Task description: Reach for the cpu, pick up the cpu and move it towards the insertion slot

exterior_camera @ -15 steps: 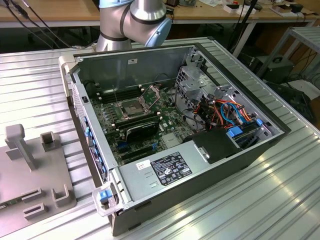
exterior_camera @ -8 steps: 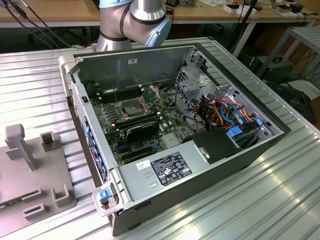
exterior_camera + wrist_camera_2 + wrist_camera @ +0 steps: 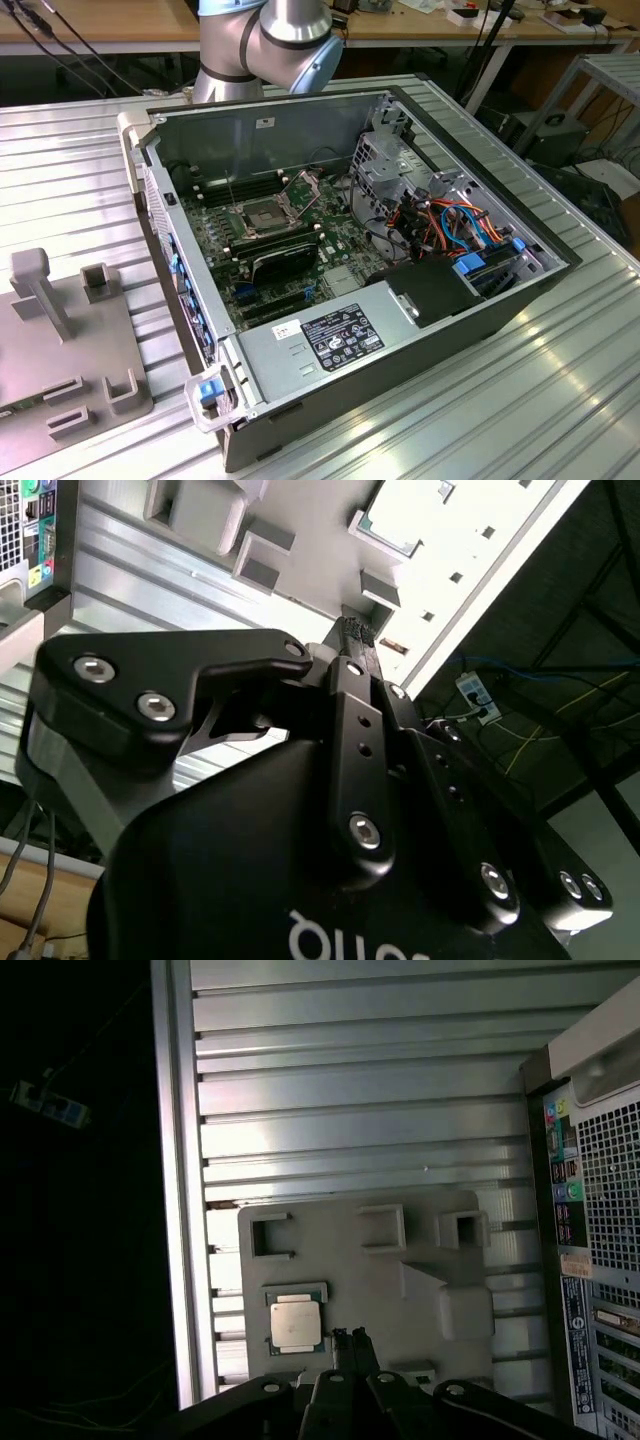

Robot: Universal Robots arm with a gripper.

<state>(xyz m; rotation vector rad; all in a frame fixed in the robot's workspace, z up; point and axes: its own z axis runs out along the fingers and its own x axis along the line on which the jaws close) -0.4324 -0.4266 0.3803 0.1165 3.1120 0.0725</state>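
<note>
A: Spotted, cpu (image 3: 297,1322), lying flat in a recess of the grey fixture plate (image 3: 420,1250) on the ribbed tabletop (image 3: 350,1110).
B: Just beside the hand (image 3: 350,1338), which is pinched together, gripping nothing.

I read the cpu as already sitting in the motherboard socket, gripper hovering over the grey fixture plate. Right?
Not quite: the first wrist view shows the cpu lying on the grey fixture plate, not in the socket. The gripper is over that plate.
</note>
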